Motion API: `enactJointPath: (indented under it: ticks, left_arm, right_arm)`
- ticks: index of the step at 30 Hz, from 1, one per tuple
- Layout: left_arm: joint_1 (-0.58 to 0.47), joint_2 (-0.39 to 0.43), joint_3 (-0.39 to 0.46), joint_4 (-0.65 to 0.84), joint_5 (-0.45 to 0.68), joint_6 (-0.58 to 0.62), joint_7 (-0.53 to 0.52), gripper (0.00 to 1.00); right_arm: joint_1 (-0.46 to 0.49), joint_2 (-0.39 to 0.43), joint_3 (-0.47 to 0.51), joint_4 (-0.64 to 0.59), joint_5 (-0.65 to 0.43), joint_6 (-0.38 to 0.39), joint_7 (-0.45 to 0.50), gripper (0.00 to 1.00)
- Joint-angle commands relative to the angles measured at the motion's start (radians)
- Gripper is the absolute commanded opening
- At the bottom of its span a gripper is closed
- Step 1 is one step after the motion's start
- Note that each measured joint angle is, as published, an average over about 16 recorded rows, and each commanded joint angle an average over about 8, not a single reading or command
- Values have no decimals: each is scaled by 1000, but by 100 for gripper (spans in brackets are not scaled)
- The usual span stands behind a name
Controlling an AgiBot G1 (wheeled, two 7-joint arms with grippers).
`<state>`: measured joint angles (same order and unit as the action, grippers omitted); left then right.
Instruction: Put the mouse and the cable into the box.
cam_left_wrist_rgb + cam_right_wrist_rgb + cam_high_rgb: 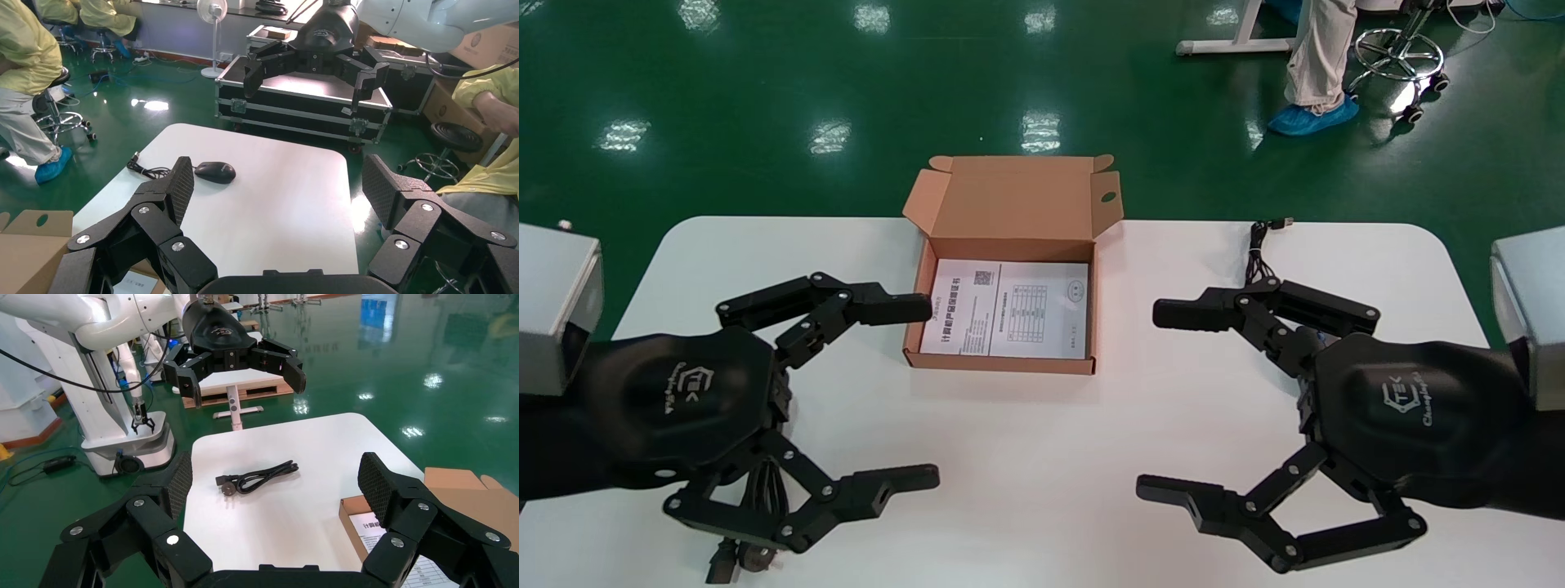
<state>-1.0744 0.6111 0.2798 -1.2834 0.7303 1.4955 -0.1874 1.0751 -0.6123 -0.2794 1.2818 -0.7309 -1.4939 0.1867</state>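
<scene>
Progress: nothing packed yet. Box at 12 o'clock, open (paper sheet only). Mouse at 3 o'clock and cable at 8 o'clock, both on worktop. Left hand and right hand wide, empty.

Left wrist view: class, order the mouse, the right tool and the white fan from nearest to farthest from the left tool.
1. right tool, open, facing the left tool.
2. mouse, on the white table.
3. white fan, far behind, beyond the table.
</scene>
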Motion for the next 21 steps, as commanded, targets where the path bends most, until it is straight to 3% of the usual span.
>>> enactJointPath:
  ticks: [1,13,21]
  left_arm:
    - [0,0,0,0,0,0,0,100]
    - [6,1,0,6,7,-12,4,100]
    - [95,-18,-4,19,79,-90,80,100]
  right_arm:
    - [0,0,0,0,0,0,0,100]
    - [-7,3,-2,-5,-21,10,-16,100]
    - [-65,6,-12,-57,-163,142,-107,100]
